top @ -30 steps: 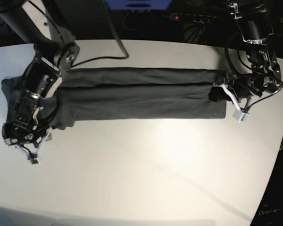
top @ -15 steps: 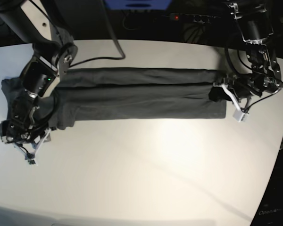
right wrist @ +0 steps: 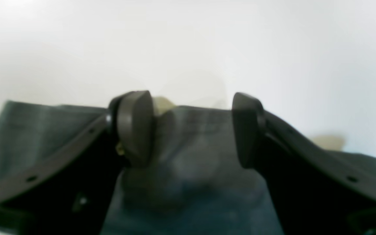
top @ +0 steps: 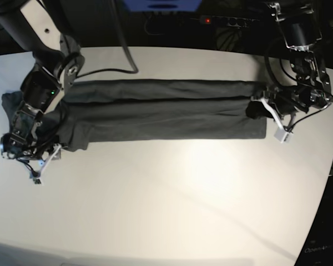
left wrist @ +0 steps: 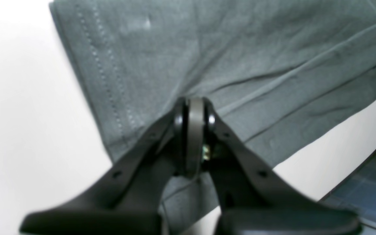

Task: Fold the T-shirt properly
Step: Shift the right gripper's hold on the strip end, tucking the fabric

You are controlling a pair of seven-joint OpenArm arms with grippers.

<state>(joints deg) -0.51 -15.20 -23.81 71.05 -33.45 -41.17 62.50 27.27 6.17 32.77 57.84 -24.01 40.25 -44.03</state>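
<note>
Across table [top: 172, 188], T-shirt [top: 166, 111] lengthwise left-right

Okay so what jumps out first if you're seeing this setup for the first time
The dark T-shirt stands out, folded into a long narrow band across the far half of the white table. At each end of it an arm is working: the left pincer is shut on the cloth near the stitched hem, while the right pincer stands open over the other end.
</note>
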